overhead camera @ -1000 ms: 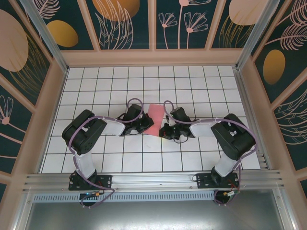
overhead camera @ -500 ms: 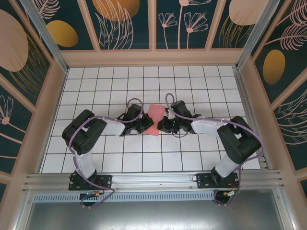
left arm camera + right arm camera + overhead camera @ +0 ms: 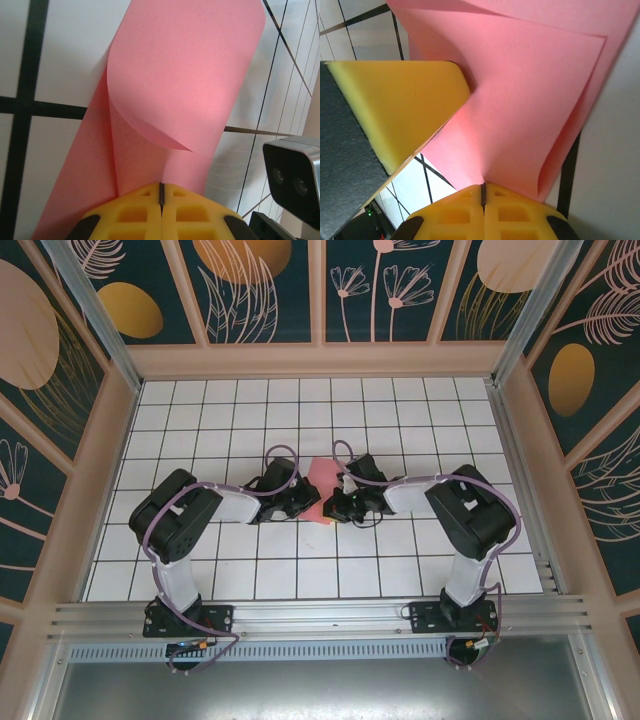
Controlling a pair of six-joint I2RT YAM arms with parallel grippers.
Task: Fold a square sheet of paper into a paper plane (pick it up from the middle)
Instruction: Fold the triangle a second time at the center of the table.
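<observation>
The square sheet of paper (image 3: 322, 480) is salmon-pink and folded over on itself, standing slightly off the white grid table between the two arms. In the left wrist view the paper (image 3: 185, 75) shows a curled flap over a lower layer. My left gripper (image 3: 161, 186) is shut on its near edge, yellow fingers pressed together. The right gripper (image 3: 483, 186) is also shut on the paper (image 3: 530, 100), pinching the opposite edge. From above, the left gripper (image 3: 308, 502) and right gripper (image 3: 333, 506) almost meet at the sheet's near end.
The left gripper's yellow finger (image 3: 395, 105) lies close against the paper in the right wrist view. The right wrist camera housing (image 3: 292, 180) sits just right of the sheet. Wooden walls (image 3: 320, 360) ring the table (image 3: 200, 410); a metal rail (image 3: 320, 620) runs along the near edge.
The right arm has swung in toward the centre, bringing its gripper closer to the left one at the paper. The left arm has stayed put.
</observation>
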